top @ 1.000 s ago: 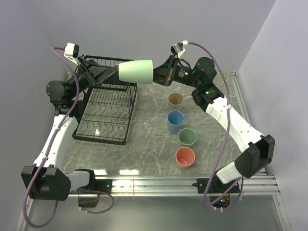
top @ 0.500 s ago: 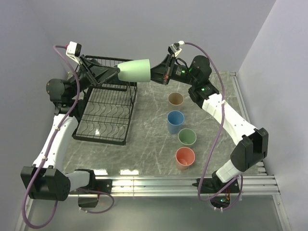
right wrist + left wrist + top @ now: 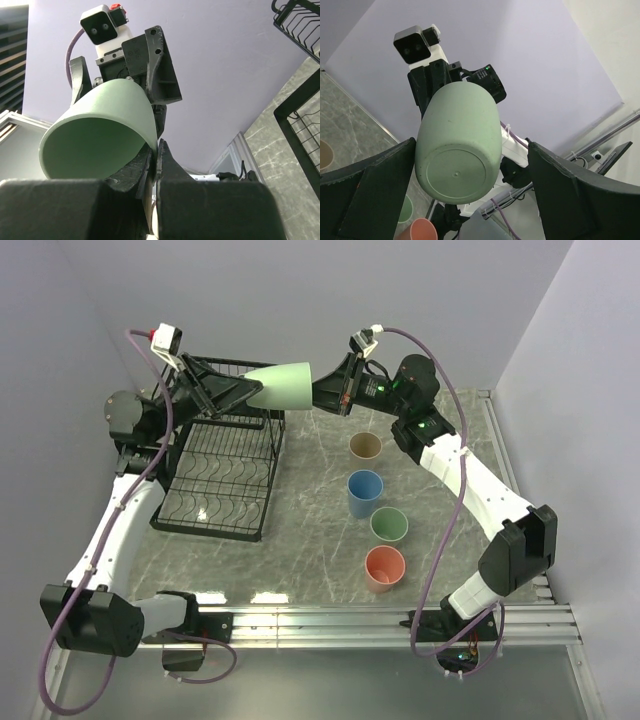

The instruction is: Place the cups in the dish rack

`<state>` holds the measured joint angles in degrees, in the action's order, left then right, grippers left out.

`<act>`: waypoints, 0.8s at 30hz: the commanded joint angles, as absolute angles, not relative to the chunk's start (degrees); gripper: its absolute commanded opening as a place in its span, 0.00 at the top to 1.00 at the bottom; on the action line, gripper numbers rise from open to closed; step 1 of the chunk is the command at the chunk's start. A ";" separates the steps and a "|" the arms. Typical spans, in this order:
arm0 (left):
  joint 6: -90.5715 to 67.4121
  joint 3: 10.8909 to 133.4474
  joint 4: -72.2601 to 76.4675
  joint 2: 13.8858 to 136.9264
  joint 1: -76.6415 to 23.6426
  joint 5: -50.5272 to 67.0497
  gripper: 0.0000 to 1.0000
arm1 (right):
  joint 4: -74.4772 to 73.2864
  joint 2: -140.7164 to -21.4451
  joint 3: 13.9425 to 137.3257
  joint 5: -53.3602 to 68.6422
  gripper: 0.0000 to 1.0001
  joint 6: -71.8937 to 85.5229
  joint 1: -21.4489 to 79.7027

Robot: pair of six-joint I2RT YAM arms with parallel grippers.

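Closer than before, left tool point(image 3: 470, 148) straddles the pale green cup point(image 3: 285, 386), fingers spread wide; right tool point(image 3: 156, 147) pinches its rim.

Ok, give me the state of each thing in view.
Held cup, sideways, midair.
Right claw, shut on held cup's rim.
Left claw, open, either side of its base.
Beige cup, upright, empty.
Blue cup, upright, empty.
Green cup, upright, empty.
Salmon cup, upright, empty.
Rack, no cups visible inside.

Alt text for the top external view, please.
The right gripper holds a pale green cup sideways by its rim near the wire dish rack, its base toward the open left gripper. A beige cup, blue cup, green cup and salmon cup stand in a row on the table.
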<state>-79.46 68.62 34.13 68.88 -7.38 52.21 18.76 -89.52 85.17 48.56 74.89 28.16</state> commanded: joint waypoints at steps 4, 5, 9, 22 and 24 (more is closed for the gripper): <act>-75.94 71.98 32.34 68.55 -9.67 52.03 0.06 | 19.07 -90.53 87.36 47.02 1.00 73.74 28.83; -75.85 71.98 32.43 68.47 -9.84 51.60 0.10 | 19.07 -90.44 87.28 46.85 1.00 73.65 29.00; -75.32 71.37 31.91 67.76 -9.84 49.66 0.30 | 19.25 -90.26 86.57 46.85 1.00 73.65 28.92; -64.79 79.61 15.14 68.81 -6.69 48.69 0.52 | -5.43 -86.93 88.41 40.89 0.36 61.11 27.43; -58.93 86.43 7.61 70.57 -2.39 49.22 0.57 | -16.03 -85.87 89.73 35.27 0.35 54.18 25.32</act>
